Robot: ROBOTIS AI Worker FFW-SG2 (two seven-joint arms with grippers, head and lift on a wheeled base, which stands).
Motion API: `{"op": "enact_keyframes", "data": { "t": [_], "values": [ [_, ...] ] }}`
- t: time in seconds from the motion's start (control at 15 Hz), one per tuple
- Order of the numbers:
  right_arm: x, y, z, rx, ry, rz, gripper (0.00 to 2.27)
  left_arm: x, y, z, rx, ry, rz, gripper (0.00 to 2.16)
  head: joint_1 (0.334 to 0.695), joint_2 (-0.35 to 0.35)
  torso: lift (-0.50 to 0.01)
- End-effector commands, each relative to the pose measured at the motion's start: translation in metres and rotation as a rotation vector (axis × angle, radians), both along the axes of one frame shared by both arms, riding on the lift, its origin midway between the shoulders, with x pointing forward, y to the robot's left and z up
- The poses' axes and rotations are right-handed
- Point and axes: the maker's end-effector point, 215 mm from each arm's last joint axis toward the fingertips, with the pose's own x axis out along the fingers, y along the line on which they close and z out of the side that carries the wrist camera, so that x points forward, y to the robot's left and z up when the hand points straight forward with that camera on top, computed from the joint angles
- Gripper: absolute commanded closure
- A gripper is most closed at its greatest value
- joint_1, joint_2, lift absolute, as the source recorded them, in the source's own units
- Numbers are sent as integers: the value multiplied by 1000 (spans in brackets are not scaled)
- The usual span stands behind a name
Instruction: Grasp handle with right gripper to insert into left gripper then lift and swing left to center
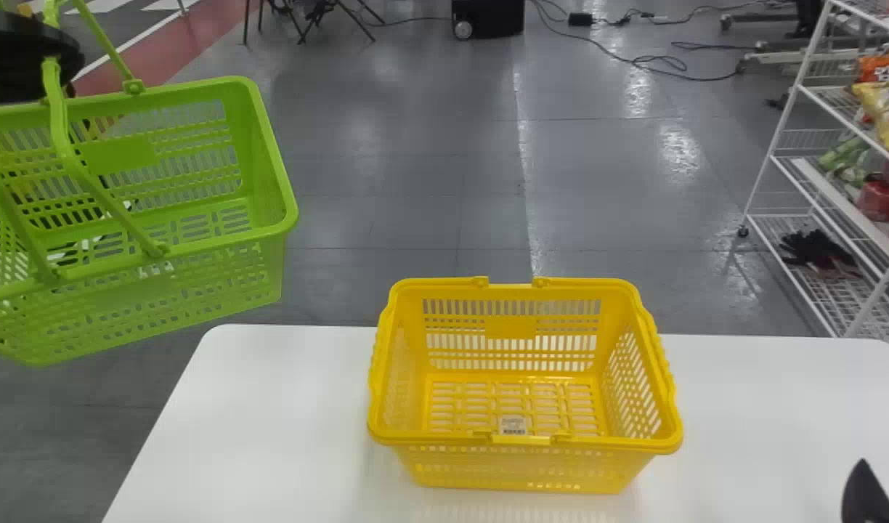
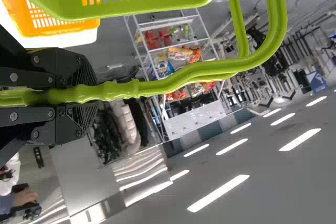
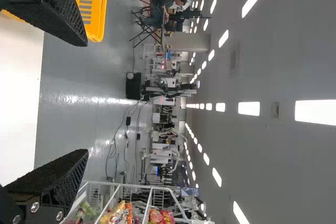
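One green basket (image 1: 258, 145), two handles (image 2: 210, 69) gripped in our left pincer (image 1: 27, 54); right pincer (image 1: 866, 494) open; one yellow basket (image 1: 510, 327) on one table (image 1: 270, 421).

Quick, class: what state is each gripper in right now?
Left gripper: closed on the handle of the green basket.
Right gripper: open, fingers apart, holding nothing.

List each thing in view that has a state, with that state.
Left gripper, jaws closed on green handles.
Right gripper, jaws apart, holding nothing.
Green shopping basket, raised, hanging by its handles.
Yellow shopping basket, upright on table, empty, handles folded down.
Wire rack, stocked.
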Motion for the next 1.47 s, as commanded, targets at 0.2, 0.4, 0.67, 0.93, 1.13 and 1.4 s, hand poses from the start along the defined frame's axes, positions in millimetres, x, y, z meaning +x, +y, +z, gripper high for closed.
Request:
{"op": "enact_keyframes", "data": {
  "t": [0.2,0.4,0.67,0.93,1.13,1.4],
  "values": [
    [-2,-8,-1,3,-6,-8,73,-68,41,-57,-13,59,73,2125,689,204,-93],
    [-3,-10,-2,6,-12,-7,73,-107,46,-81,-20,81,87,2125,695,228,-93],
    [-3,-14,-1,13,-23,-11,73,-170,27,-113,-22,105,74,2125,695,248,-93],
    [-1,-16,4,17,-43,-9,73,-224,0,-137,-7,130,61,2125,695,234,-93],
    [1,-19,5,26,-56,-8,73,-257,-39,-157,-8,160,12,2125,695,200,-93],
    [-1,-25,8,23,-75,-15,73,-285,-93,-173,-12,176,-74,2125,695,95,-93]
  ]
}}
